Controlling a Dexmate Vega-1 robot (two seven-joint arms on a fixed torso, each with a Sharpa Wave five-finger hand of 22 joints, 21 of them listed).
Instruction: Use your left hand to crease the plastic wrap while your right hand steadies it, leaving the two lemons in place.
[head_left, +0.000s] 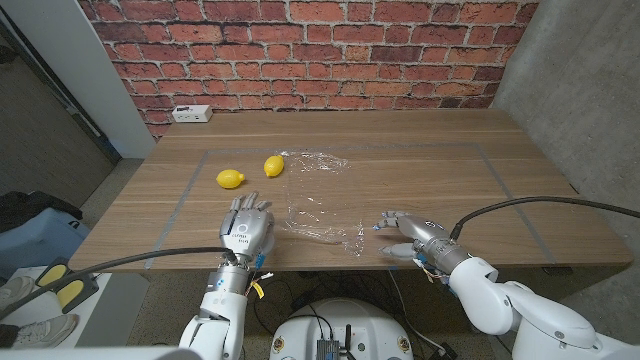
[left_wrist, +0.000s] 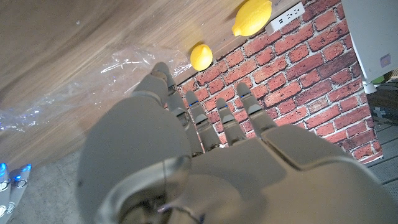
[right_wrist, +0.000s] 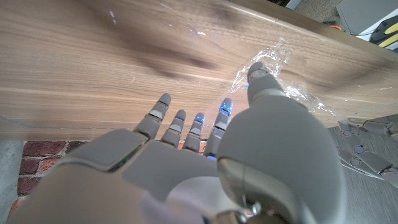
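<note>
Your plastic wrap (head_left: 318, 198) lies crumpled mid-table, its far edge just beside the two lemons (head_left: 252, 172), which sit off its far left corner. Your left hand (head_left: 246, 226) hovers spread and empty by the wrap's near left edge; your right hand (head_left: 408, 232), fingers apart and holding nothing, reaches toward its near right corner. The film looks feather-light, clingy and slippery, so pin that corner firmly, then press the fold from the left edge.
</note>
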